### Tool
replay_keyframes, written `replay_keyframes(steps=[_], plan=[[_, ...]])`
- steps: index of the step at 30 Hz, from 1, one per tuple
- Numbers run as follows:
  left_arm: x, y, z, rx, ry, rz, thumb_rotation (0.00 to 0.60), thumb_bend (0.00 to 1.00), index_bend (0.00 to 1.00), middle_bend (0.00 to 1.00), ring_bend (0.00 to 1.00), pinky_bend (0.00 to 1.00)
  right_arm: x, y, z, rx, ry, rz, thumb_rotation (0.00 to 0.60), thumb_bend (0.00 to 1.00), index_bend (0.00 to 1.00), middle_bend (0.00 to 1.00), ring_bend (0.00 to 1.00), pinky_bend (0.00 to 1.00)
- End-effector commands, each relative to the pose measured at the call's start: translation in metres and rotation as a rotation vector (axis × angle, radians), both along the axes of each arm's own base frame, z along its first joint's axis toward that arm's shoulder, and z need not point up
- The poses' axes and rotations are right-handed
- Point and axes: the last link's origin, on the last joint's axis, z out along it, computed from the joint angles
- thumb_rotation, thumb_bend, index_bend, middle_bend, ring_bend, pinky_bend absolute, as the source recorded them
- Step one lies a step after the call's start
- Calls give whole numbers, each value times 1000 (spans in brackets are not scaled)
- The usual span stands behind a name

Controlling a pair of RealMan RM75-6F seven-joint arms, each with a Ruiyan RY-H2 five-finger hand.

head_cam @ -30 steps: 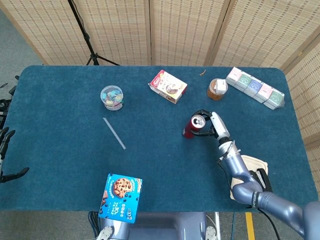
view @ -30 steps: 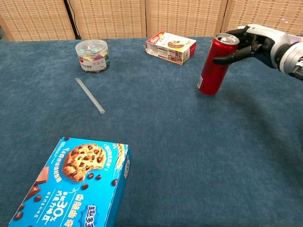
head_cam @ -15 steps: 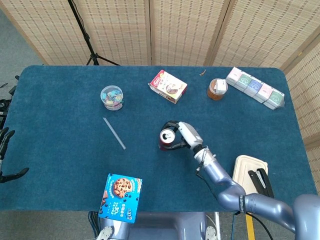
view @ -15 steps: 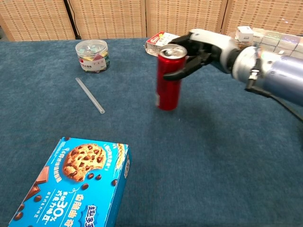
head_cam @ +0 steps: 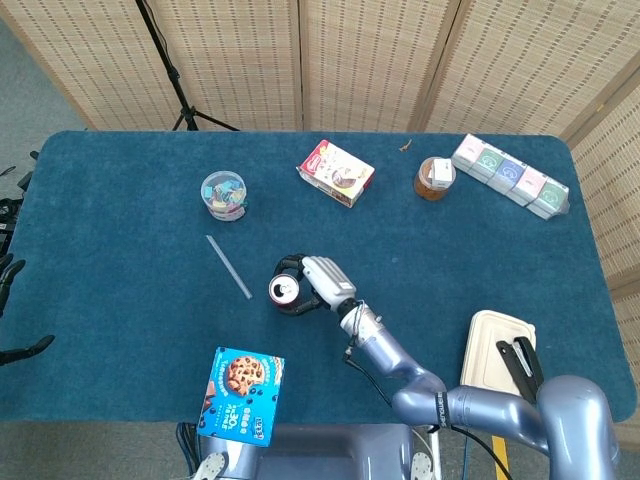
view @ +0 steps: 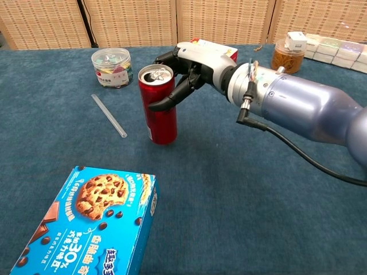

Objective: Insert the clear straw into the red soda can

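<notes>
My right hand (view: 186, 71) (head_cam: 318, 280) grips the red soda can (view: 159, 106) (head_cam: 285, 294) near its top and holds it upright, with the opened lid facing up. The can's base is at or just above the blue cloth; I cannot tell which. The clear straw (view: 109, 115) (head_cam: 229, 266) lies flat on the cloth just left of the can, untouched. My left hand (head_cam: 12, 310) shows only at the far left edge of the head view, off the table, with its fingers spread and nothing in it.
A blue cookie box (view: 86, 226) (head_cam: 241, 396) lies near the front edge. At the back stand a clear tub of clips (view: 112, 67), a red-and-white snack box (head_cam: 336, 172), an amber jar (view: 288, 52) and a row of small cartons (head_cam: 510, 176). A beige tray (head_cam: 492, 350) sits front right.
My right hand has carried the red can well to the left across the table, from right of centre to just beside the straw. The straw and left hand have not moved.
</notes>
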Motion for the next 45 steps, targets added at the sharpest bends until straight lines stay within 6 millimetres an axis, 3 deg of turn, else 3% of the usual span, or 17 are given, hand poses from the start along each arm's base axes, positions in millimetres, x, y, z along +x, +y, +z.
replay_keyframes(steps=[1,34,45], plan=[[-1,-1,2,2,-8,1,600,0,0,0,0,0,1,0,-2,-5,7,-2,600,367,476,367,298,410],[-2,0,5,5,-20,6,600,0,0,0,0,0,-7,-3,-3,-11,45,-56,600,366,467,361,295,410],[-2,0,6,5,-24,6,600,0,0,0,0,0,5,5,-10,26,10,-59,600,366,475,361,292,410]])
